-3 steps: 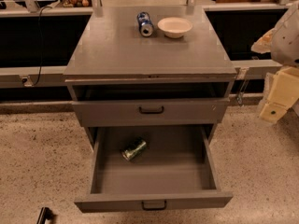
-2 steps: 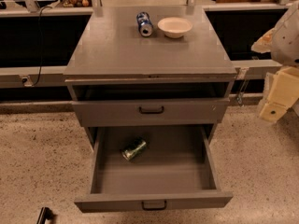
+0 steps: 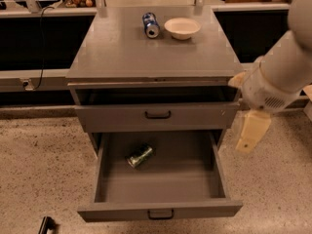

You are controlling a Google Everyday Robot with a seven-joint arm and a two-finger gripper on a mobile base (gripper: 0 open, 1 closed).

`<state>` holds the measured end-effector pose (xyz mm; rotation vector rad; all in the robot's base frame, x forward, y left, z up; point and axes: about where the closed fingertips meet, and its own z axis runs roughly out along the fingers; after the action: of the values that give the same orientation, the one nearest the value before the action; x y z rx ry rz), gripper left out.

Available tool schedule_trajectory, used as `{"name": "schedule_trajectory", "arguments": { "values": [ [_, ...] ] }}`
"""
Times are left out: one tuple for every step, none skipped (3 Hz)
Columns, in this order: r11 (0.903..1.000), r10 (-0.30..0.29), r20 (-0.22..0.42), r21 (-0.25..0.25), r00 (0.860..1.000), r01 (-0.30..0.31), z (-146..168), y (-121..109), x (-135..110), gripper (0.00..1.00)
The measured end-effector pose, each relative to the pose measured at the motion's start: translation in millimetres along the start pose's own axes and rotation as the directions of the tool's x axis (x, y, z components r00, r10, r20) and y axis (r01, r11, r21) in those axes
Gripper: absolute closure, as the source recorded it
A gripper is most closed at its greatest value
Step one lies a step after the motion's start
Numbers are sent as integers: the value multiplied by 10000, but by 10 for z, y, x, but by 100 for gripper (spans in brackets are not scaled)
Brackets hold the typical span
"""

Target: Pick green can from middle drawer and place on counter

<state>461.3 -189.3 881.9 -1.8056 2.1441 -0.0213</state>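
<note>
The green can (image 3: 140, 156) lies on its side in the left-middle of the open middle drawer (image 3: 195, 184), which is pulled out toward me. The counter (image 3: 122, 52) is the grey cabinet top above it. My gripper (image 3: 251, 132) hangs from the white arm at the right of the cabinet. It is level with the upper drawer front, outside the drawer and well to the right of the can. It holds nothing that I can see.
A blue-and-white can (image 3: 150, 25) lies beside a white bowl (image 3: 182, 28) at the back of the counter. The shallower upper front (image 3: 112, 117) stands above the open drawer. A small black object (image 3: 46, 224) lies on the speckled floor at the bottom left.
The arm and gripper have moved left and down, from off the cabinet's right side to close against its right edge. The can and drawer have not moved.
</note>
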Motion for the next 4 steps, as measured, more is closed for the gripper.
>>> {"name": "schedule_trajectory", "arguments": {
  "values": [
    [9980, -639, 36, 38, 9980, 639, 293, 111, 10, 0],
    [9977, -662, -190, -129, 9976, 659, 331, 115, 27, 0],
    [9710, -2313, -492, -736, 9716, 2274, 1090, 87, -230, 0],
    [8976, -4326, -137, -997, 9015, 4293, 2023, 146, -500, 0]
  ]
}}
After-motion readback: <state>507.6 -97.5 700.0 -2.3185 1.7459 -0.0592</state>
